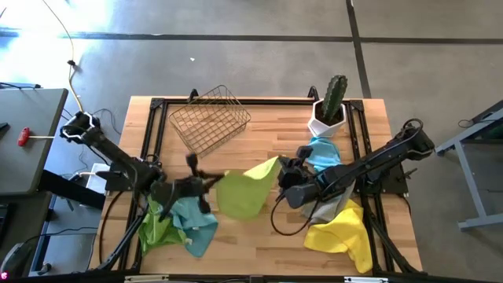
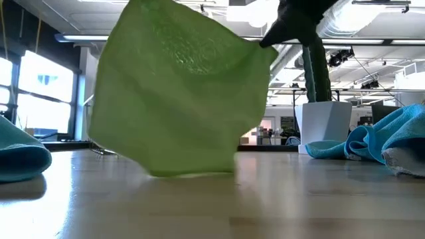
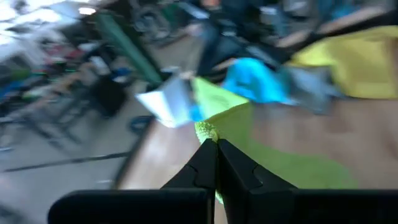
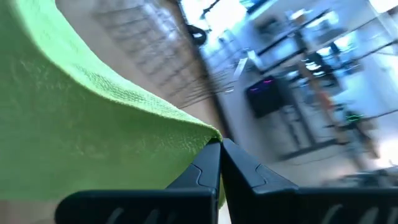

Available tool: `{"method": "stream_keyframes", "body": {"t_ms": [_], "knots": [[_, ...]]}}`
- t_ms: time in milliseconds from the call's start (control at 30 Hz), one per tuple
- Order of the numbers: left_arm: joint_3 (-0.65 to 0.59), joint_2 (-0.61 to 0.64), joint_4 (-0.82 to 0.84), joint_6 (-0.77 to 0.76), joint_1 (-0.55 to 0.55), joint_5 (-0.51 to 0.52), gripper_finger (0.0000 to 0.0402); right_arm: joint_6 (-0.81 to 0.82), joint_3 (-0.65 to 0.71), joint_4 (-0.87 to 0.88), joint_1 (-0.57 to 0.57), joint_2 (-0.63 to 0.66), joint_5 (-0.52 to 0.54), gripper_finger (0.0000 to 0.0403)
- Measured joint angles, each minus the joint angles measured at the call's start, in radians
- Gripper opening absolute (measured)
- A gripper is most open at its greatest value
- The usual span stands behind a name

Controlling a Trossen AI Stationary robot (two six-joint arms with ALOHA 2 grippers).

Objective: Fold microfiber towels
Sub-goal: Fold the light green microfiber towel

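Lime green towel held up off the bench at mid-table, stretched between the two pincers. Left pincer clamped shut on the towel's left corner; right pincer clamped shut on the opposite upper corner. In each wrist view, dark fingers pressed together with a lime edge pinched at the tips. From table height, cloth hanging like a sheet, lower edge touching or just above the wood — cannot tell which.

Near the left front of the bench, a second lime green towel crumpled beside a light blue towel, the two touching, just below the left pincer. On the right, another light blue towel bunched just beside the white planter holding a cactus; grey towel under the right arm, yellow towel heaped at the right front, close to the bench edge.

Wire basket tipped at the back left, apart from the held towel. Bare wood open at centre front, under and ahead of the hanging cloth, and between basket and planter at the back.

Left arm reaching in from the left edge, raised and angled toward centre; right arm stretched in from the right edge, elbow out past the bench side, wrist turned toward the middle.
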State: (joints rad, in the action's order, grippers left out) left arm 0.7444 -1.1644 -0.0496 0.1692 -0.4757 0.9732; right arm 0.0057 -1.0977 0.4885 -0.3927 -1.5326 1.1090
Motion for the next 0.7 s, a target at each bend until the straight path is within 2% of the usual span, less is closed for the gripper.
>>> {"method": "stream_keyframes", "body": {"t_ms": [100, 233, 467, 600, 700], "knots": [[0.0, 0.037, 0.0, 0.068, 0.056, 0.037, 0.0, -0.069, 0.0, -0.031, 0.017, 0.0, 0.099, 0.0], [0.0, 0.069, -0.011, 0.137, 0.142, 0.036, 0.0, -0.18, 0.0, -0.091, 0.056, 0.001, 0.23, 0.0], [0.0, 0.105, -0.102, 0.269, 0.274, -0.008, 0.0, -0.388, -0.001, -0.227, 0.161, 0.003, 0.35, 0.0], [0.0, 0.118, -0.1, 0.268, 0.308, -0.057, 0.0, -0.415, -0.001, -0.255, 0.2, 0.004, 0.382, 0.0], [0.0, 0.119, 0.0, 0.171, 0.313, -0.119, 0.0, -0.398, -0.001, -0.247, 0.192, 0.004, 0.386, 0.0]]}}
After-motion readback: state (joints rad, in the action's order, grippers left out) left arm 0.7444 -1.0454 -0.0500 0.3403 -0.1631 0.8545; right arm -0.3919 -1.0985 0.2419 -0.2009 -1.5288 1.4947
